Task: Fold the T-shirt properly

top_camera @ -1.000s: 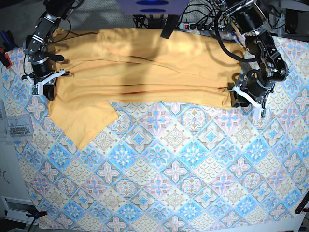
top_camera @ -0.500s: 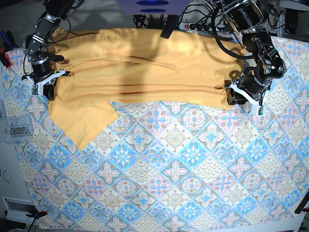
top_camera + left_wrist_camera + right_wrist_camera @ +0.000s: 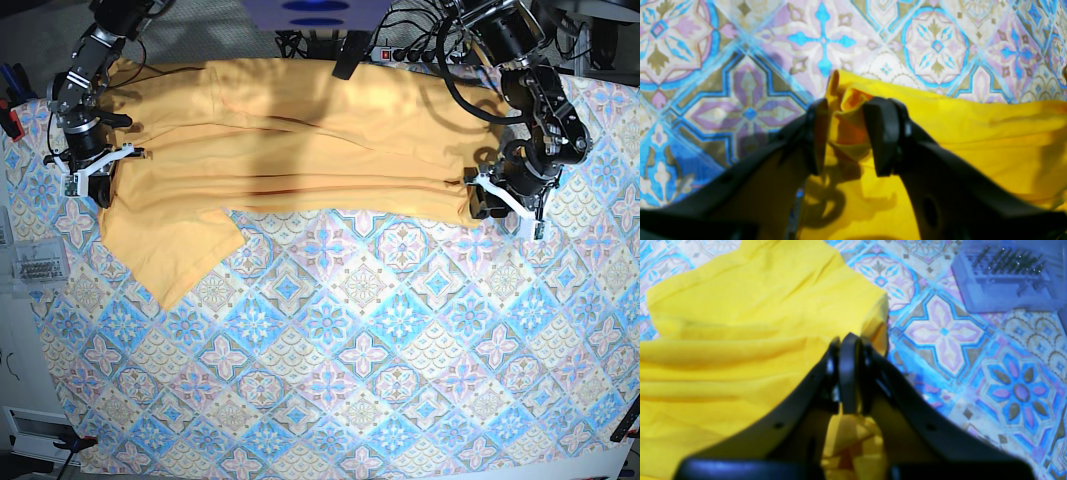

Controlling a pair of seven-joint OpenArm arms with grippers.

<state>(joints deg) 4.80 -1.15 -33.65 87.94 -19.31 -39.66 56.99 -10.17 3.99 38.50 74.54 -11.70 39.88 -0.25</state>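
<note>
The soft yellow-orange T-shirt (image 3: 290, 140) stretches left to right across the far side of the tile-patterned cloth (image 3: 350, 350), its right corner bunched between the left gripper (image 3: 846, 136)'s part-open jaws and its left edge beside the right gripper (image 3: 848, 373)'s tightly closed jaws.

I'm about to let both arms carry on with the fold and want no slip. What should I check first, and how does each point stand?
1. Left gripper has a bunch of T-shirt fabric between its jaws: ok.
2. Right gripper pinching fabric: cannot tell; jaws shut, cloth beneath.
3. Both grippers at opposite ends: ok.
4. Sleeve lying flat on the patterned cloth: ok.
5. Plastic box clear of the shirt: ok.
</note>
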